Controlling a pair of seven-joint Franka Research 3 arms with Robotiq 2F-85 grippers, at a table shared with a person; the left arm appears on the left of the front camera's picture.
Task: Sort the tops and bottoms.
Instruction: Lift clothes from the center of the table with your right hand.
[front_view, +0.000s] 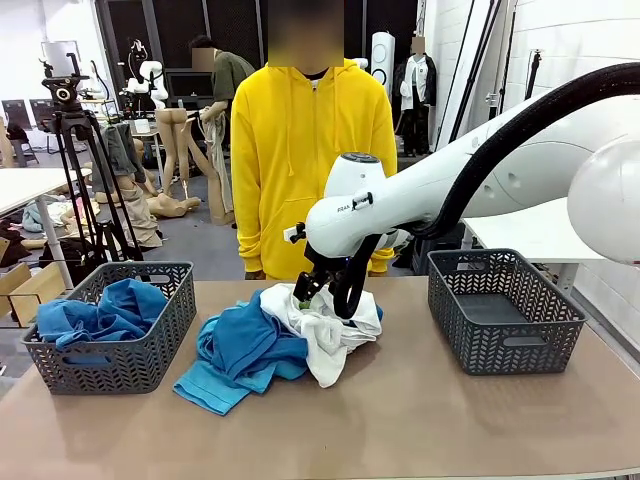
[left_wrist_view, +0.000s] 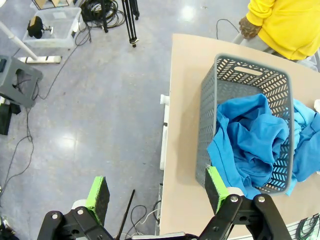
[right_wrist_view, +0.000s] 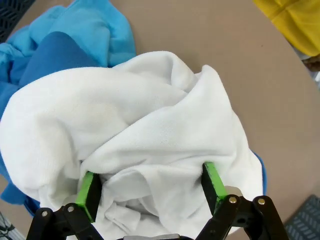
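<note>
- My right gripper (front_view: 322, 298) (right_wrist_view: 151, 186): black two-finger hand with green pads, set down on top of the heap of soft cloth garments (front_view: 275, 345) in the middle of the light brown table (front_view: 450, 420). Its fingers stand wide apart. The pads are pressed into the cloth, with a raised fold between them.
- White terry-like garment (front_view: 325, 335) (right_wrist_view: 140, 115): crumpled on the top of the heap, towards its right side, directly under my right gripper.
- Royal blue garment (front_view: 250, 340) (right_wrist_view: 55, 55): the left part of the heap, partly tucked under the white one.
- Turquoise garment (front_view: 210, 385) (right_wrist_view: 95, 25): the lowest layer, spreading out from the heap's left front corner onto the table.
- Grey plastic mesh basket with blue cloth (front_view: 150, 350) (left_wrist_view: 245, 70): just left of the heap. The blue garment (front_view: 110, 310) (left_wrist_view: 250, 135) is bunched inside and rises above the rim.
- Second grey plastic mesh basket (front_view: 500, 340): to the right of the heap, apart from it.
- My left gripper (left_wrist_view: 156, 192): fingers spread wide with nothing between them, held high up, beyond the blue-filled basket on the side away from the heap, over the table edge and the grey floor.
- Person in a bright yellow zip hoodie (front_view: 310, 150) (left_wrist_view: 285, 25): standing behind the heap at the table's far side, with one hand (left_wrist_view: 248, 27) at the table edge.
</note>
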